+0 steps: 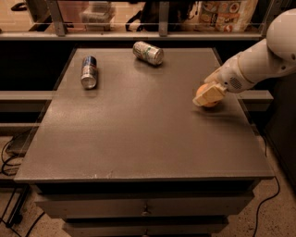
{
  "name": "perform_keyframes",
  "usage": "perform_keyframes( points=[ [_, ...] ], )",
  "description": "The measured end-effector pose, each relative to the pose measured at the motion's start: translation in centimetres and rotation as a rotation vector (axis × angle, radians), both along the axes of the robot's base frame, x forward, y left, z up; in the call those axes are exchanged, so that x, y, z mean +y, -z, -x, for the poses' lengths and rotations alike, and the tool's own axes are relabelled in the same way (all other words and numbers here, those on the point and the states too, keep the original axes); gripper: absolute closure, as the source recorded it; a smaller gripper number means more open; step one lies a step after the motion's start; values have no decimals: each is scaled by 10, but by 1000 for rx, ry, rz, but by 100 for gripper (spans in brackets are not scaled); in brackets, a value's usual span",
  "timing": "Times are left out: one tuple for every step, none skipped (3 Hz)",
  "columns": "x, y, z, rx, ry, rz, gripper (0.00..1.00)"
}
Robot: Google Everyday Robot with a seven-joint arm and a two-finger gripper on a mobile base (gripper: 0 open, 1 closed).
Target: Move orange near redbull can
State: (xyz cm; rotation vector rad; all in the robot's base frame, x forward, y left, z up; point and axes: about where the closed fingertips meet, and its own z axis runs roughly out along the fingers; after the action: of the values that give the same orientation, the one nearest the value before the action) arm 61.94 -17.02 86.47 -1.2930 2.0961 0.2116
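The orange [202, 88] sits on the right side of the grey table [138, 129], mostly covered by my gripper. My gripper [206, 96] comes in from the right on a white arm and is down over the orange, its cream finger across the fruit's front. The redbull can [89, 71], blue and silver, lies on its side at the far left of the table, well away from the orange and the gripper.
A silver-white can with green marks [148, 53] lies on its side at the back middle. A shelf rail with bags and boxes [222, 14] runs behind the table. Drawers [143, 208] sit under the front edge. Cables lie on the floor at left.
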Motion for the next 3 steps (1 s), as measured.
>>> perform_keyframes(
  points=[
    [3,4,-1,15,-4,-9,64],
    [10,-15,-5,-21,-29,-1,88],
    [26,-60,-13,-127,-80,-9,100]
  ],
)
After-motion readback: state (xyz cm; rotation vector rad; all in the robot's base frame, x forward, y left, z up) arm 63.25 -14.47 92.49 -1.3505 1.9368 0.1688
